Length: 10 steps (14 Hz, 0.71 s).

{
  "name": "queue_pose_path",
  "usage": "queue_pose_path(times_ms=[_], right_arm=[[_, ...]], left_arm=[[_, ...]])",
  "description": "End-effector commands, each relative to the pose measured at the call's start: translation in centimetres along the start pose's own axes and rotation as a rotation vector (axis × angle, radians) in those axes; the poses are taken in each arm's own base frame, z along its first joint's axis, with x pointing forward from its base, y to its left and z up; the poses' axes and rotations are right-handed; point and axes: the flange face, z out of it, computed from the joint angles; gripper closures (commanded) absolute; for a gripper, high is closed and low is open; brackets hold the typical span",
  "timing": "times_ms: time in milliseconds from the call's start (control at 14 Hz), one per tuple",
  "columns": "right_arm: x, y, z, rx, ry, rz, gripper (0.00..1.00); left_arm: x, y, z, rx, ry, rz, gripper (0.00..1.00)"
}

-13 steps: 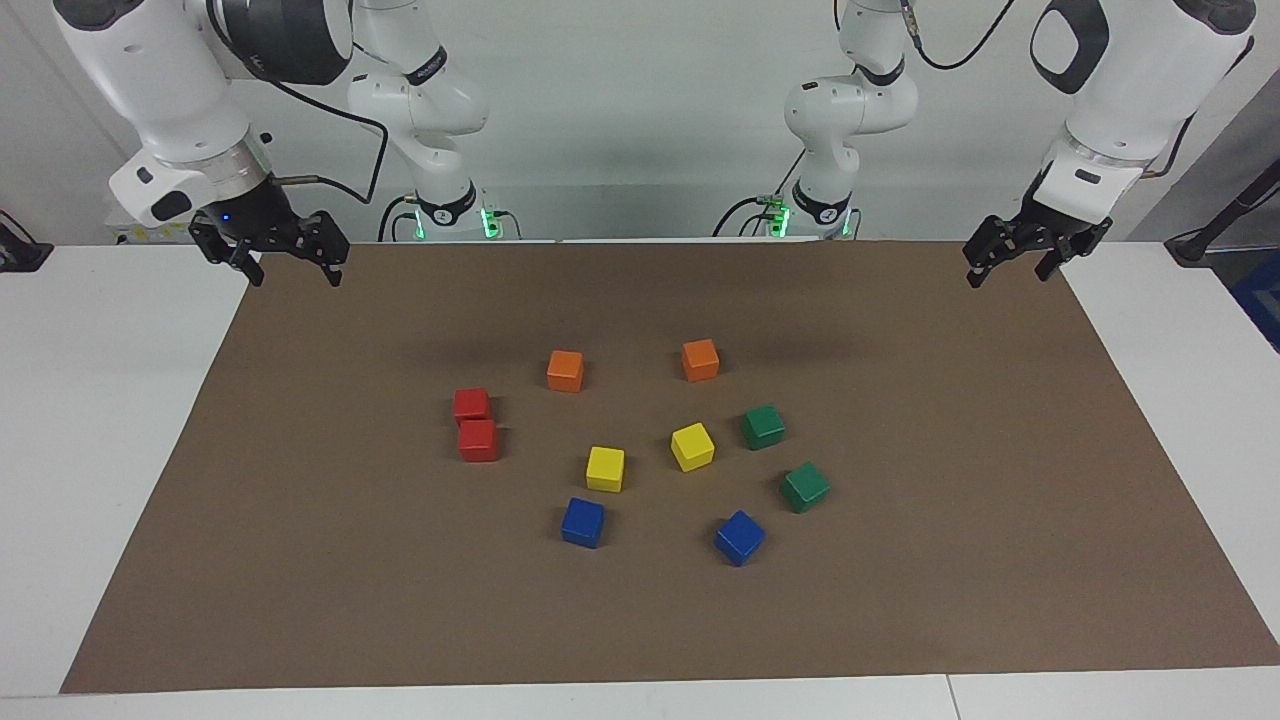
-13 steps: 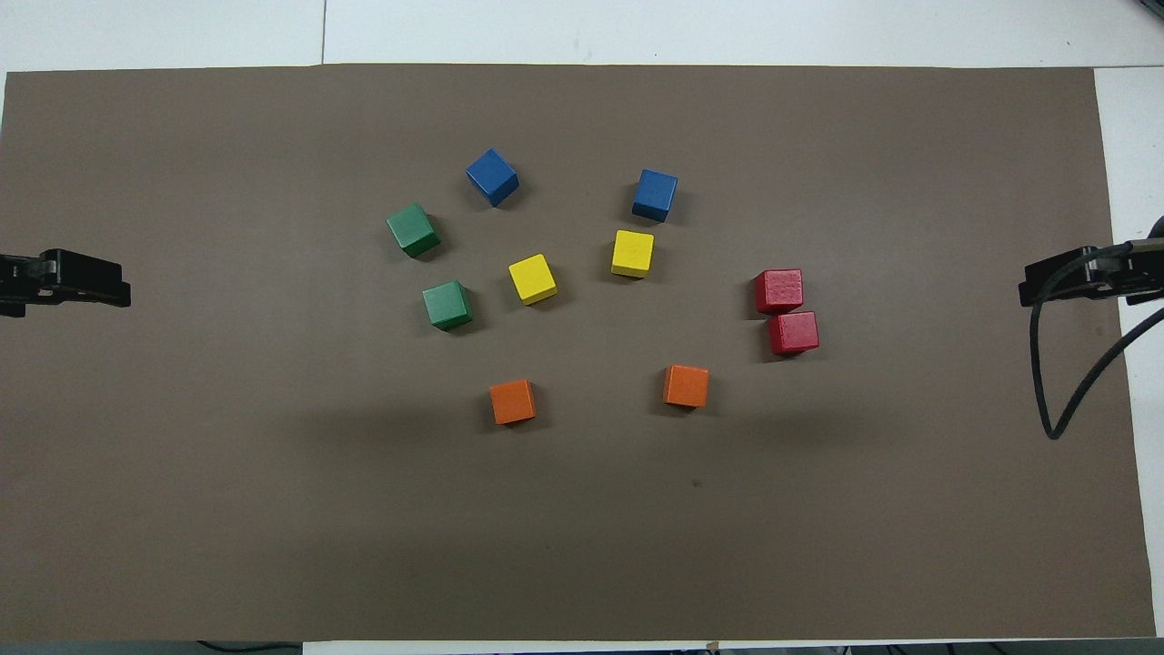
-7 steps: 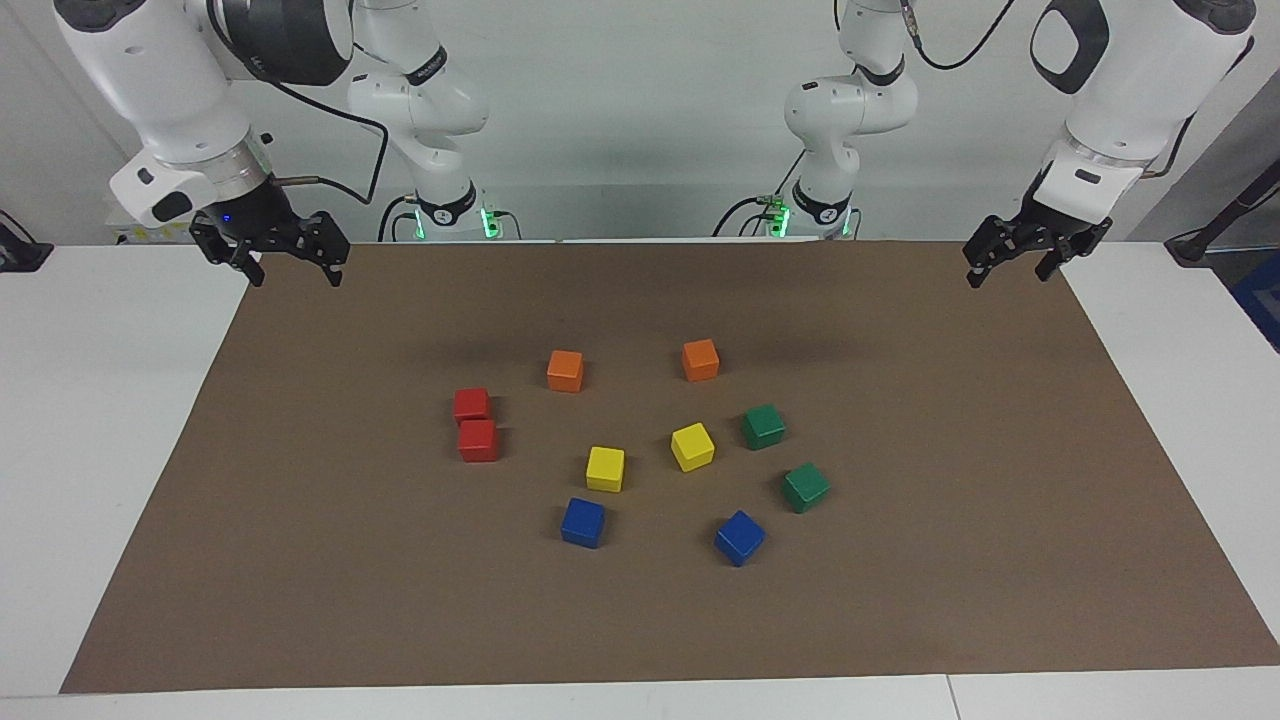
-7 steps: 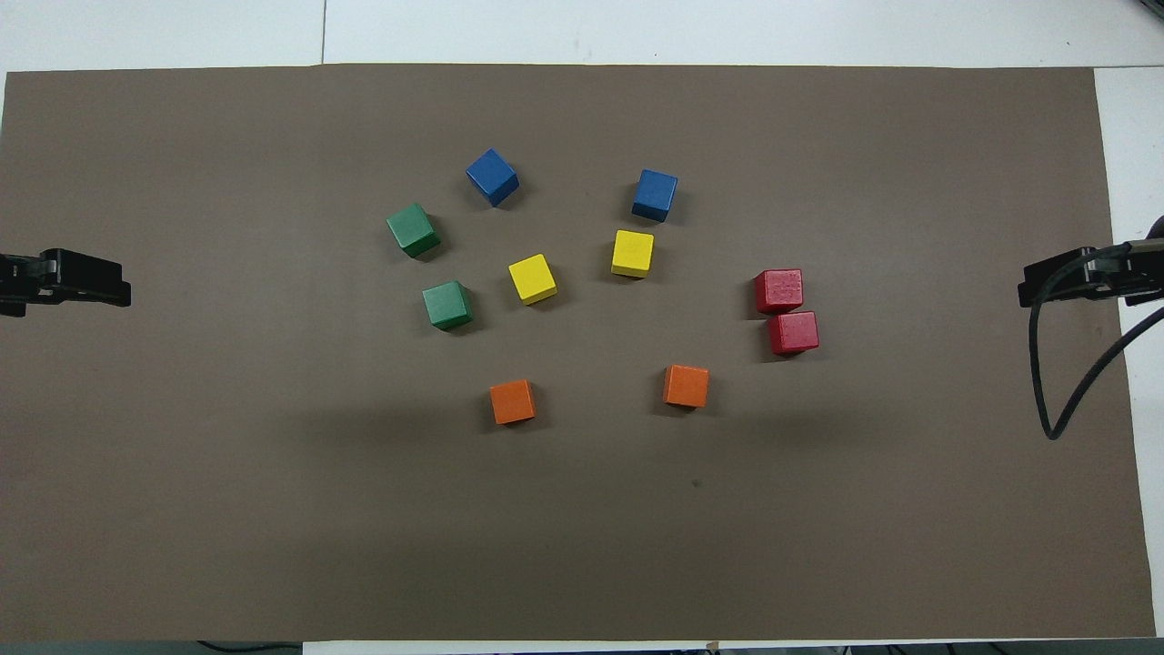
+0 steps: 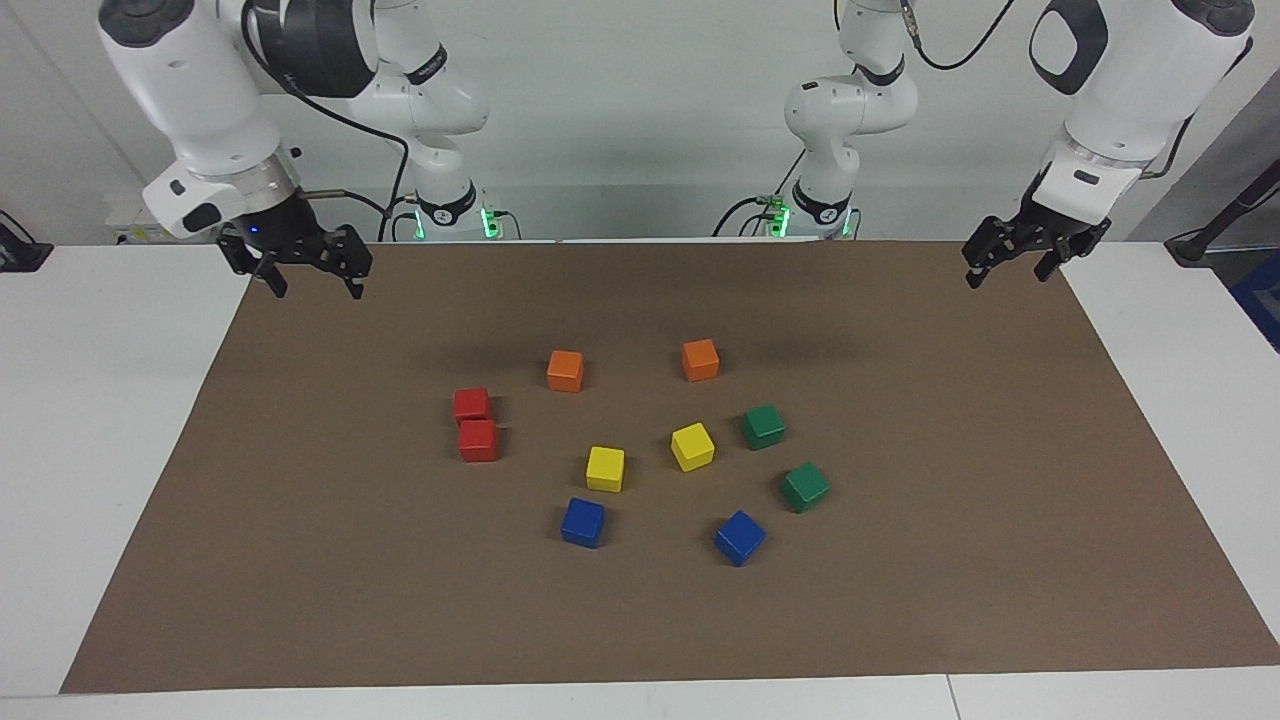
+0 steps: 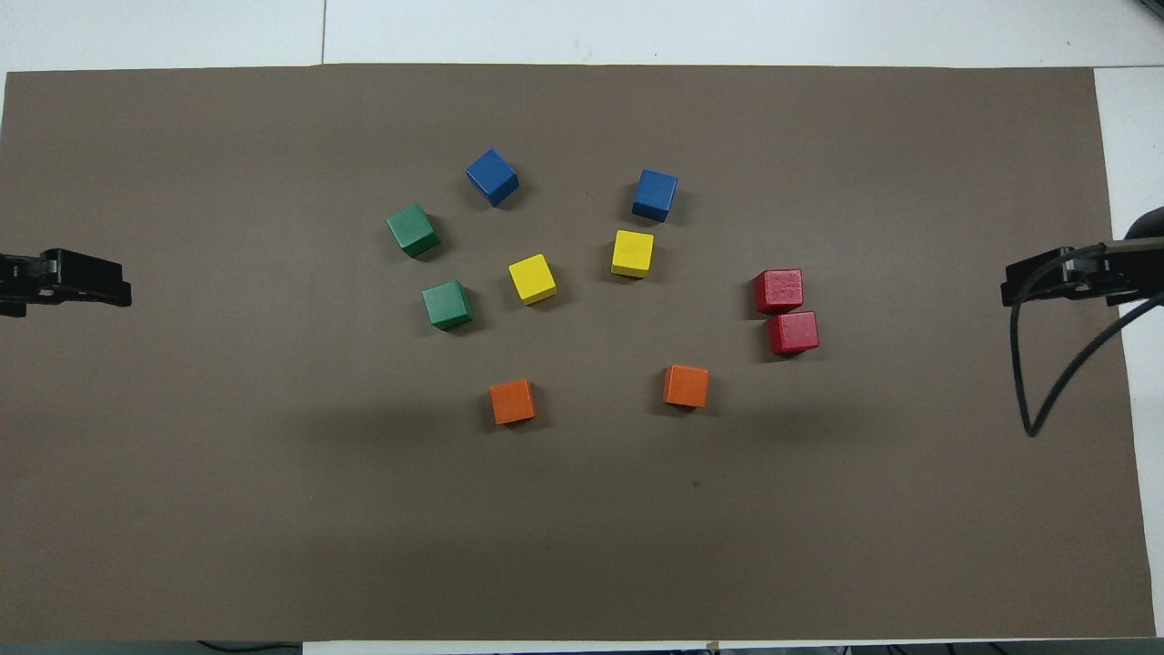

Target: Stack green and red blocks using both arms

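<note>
Two red blocks (image 5: 471, 404) (image 5: 478, 440) lie touching side by side on the brown mat, toward the right arm's end; in the overhead view they are the red blocks (image 6: 778, 290) (image 6: 793, 332). Two green blocks (image 5: 763, 427) (image 5: 805, 487) lie apart toward the left arm's end, shown from above as green blocks (image 6: 446, 305) (image 6: 413, 229). My right gripper (image 5: 316, 291) hangs open and empty over the mat's edge at its own end. Over the mat's edge at the other end, my left gripper (image 5: 1006, 279) is open and empty too.
Two orange blocks (image 5: 565, 370) (image 5: 700, 359) lie nearest the robots. Two yellow blocks (image 5: 605, 468) (image 5: 692, 446) sit mid-mat between the red and green ones. Two blue blocks (image 5: 583, 522) (image 5: 739, 537) lie farthest out. The brown mat (image 5: 1000, 560) covers the white table.
My right arm has swung inward, carrying its open gripper a little toward the middle of the mat. The left arm and all blocks have stayed put.
</note>
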Motion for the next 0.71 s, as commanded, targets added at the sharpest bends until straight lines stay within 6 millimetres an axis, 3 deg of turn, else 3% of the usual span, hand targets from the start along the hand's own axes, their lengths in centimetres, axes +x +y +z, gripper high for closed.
queue_pose_path(times_ms=[0,357,429,643], right_arm=[[-1.4,-0.8,4.3,0.008,0.022,0.013,0.0],[-0.6,-1.6,11.5,0.013,0.025,0.008,0.0],[-0.8,-3.2,12.2,0.017,0.037,0.008,0.0],[-0.6,-6.3,14.2,0.028,0.049,0.046,0.0]], left_arm=[[-0.4,3.4,1.7,-0.016,0.033,-0.024,0.0],[1.8,11.2,7.8,-0.037,0.057,-0.115,0.0],[2.6,13.3,9.7,-0.045,0.062,-0.139,0.0],[4.4,15.4,13.8,-0.058,0.07,-0.156,0.0]])
